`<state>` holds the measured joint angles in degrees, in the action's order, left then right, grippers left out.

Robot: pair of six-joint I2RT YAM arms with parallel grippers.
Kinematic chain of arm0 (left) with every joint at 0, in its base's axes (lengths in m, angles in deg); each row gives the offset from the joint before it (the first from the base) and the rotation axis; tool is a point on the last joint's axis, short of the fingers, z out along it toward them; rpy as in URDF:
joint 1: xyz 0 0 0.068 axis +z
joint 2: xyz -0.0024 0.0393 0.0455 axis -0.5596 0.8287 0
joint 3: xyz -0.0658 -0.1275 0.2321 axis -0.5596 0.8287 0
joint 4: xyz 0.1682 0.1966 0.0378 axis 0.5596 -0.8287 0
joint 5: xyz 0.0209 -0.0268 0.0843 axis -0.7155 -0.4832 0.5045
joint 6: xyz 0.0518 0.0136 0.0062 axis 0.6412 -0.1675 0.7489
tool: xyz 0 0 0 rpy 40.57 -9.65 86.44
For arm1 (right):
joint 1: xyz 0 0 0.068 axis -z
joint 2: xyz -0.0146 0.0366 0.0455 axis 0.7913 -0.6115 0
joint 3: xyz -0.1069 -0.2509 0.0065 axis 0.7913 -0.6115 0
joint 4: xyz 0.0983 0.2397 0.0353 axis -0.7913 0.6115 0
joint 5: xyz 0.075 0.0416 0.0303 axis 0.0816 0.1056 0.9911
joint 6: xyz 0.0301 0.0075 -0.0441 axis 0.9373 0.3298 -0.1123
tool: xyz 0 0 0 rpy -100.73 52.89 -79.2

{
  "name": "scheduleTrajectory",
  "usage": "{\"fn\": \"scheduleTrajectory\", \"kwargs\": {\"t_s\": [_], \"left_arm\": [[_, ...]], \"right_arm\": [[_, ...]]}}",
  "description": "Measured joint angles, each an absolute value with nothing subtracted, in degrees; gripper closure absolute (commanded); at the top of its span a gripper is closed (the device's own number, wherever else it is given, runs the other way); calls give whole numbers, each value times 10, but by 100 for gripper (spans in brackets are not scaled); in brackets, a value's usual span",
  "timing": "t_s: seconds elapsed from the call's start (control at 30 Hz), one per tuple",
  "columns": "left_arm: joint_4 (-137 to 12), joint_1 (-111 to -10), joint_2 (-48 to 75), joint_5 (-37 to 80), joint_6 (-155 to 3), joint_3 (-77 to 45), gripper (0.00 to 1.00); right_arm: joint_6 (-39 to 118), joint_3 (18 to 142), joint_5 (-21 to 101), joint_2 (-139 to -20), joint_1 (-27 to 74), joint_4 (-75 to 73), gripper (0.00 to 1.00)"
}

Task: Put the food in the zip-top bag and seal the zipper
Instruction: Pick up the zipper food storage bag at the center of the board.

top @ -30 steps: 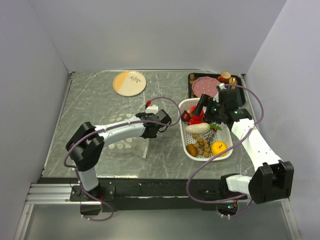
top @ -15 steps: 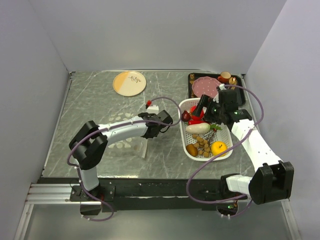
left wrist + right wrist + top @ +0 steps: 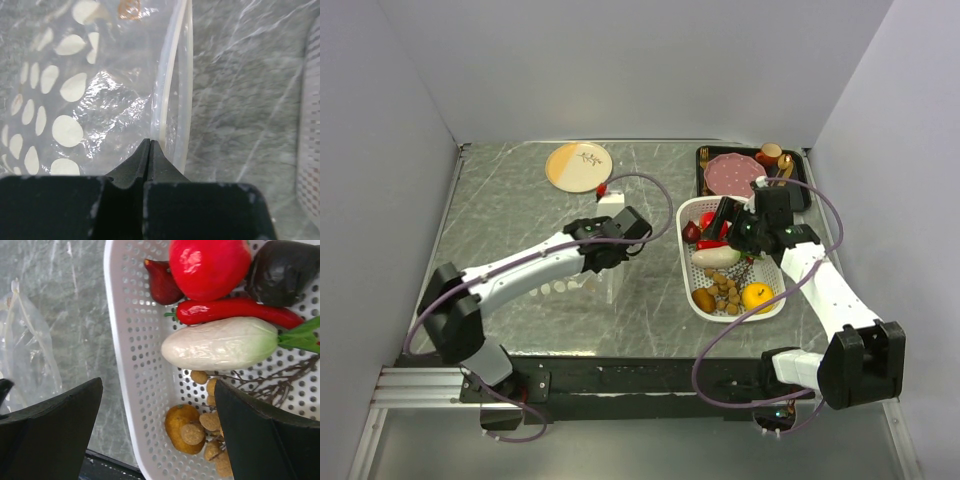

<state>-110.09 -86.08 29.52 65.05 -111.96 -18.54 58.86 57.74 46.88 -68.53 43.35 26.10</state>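
Clear plastic printed with white dots is seen as the zip-top bag, which is held up over the table by the left gripper, left of the middle. The zipper is formed by a narrow white strip along the bag's edge that is turned toward the basket. The left gripper is set on this strip, and its jaws are pressed together on the zipper with no gap left between them.

The food is kept apart from the bag, in a white perforated basket placed near the table's right edge. A white-and-green vegetable, a red chilli, a round red piece, a brown oval and small brown nuts are seen in it, and a yellow fruit is lodged at its near end.

The right gripper is held over the basket with its jaws spread wide, and nothing is gripped between them.

A round tan plate is set at the far edge, and a black tray in the far right corner.
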Motion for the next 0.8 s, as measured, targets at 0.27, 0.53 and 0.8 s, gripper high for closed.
{"fn": "scheduleTrajectory", "kwargs": {"t_s": [0.27,0.53,0.8], "left_arm": [[-1097,-861,268,649,-1117,-178,99],[-1084,-856,289,641,-1102,-180,99],[-1070,-841,291,629,-1084,-187,99]], "right_arm": [[606,570,482,-696,433,230,18],[611,600,404,-794,433,220,13],[586,651,345,-858,432,203,12]]}}
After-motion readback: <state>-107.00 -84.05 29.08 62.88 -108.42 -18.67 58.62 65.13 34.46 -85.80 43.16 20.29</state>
